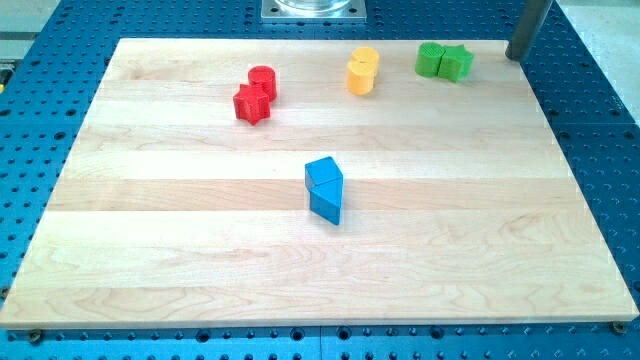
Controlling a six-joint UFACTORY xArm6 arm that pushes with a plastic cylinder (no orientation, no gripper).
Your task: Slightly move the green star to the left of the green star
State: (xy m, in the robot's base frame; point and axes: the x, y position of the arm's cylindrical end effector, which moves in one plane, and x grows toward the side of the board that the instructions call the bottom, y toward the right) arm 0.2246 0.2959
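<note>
The green star (458, 64) lies near the board's top right edge. It touches a second green block (430, 59), rounder in shape, on its left. My tip (518, 56) is at the lower end of the dark rod that comes down at the view's top right. It stands to the right of the green star, a short gap apart, near the board's top right corner. It touches no block.
A red cylinder (263, 80) and a red star (252, 104) sit together at the top left. Two yellow blocks (362, 71) stand stacked close at top centre. Two blue blocks (324, 188) lie in the middle of the wooden board (150, 250).
</note>
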